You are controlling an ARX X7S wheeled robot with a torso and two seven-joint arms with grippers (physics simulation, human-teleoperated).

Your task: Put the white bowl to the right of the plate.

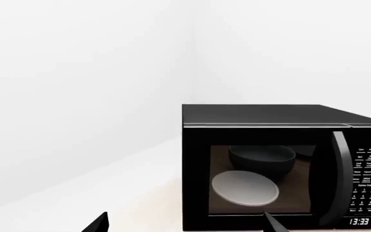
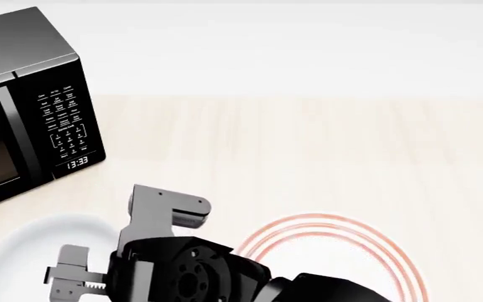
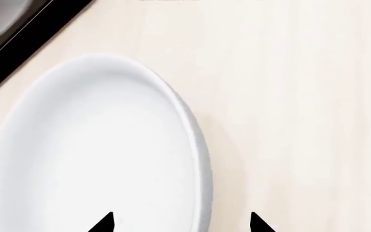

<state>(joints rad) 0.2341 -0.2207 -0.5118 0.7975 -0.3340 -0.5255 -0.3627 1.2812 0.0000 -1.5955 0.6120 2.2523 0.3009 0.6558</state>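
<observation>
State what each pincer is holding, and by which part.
Nothing is held. The right pincer is open, straddling the white bowl rim without contact; the left pincer is open and empty.

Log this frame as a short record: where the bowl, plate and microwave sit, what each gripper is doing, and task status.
white bowl: on the wooden table, left of the plate, in front of the microwave
plate: red-ringed, on the table, partly hidden by the arm
microwave: black, door closed, clock reads 13:33, pale dish and dark bowl inside
right gripper: open, fingertips straddling the bowl's rim, not closed on it
left gripper: open, facing the microwave, holding nothing
status: bowl not yet moved to the plate's right
</observation>
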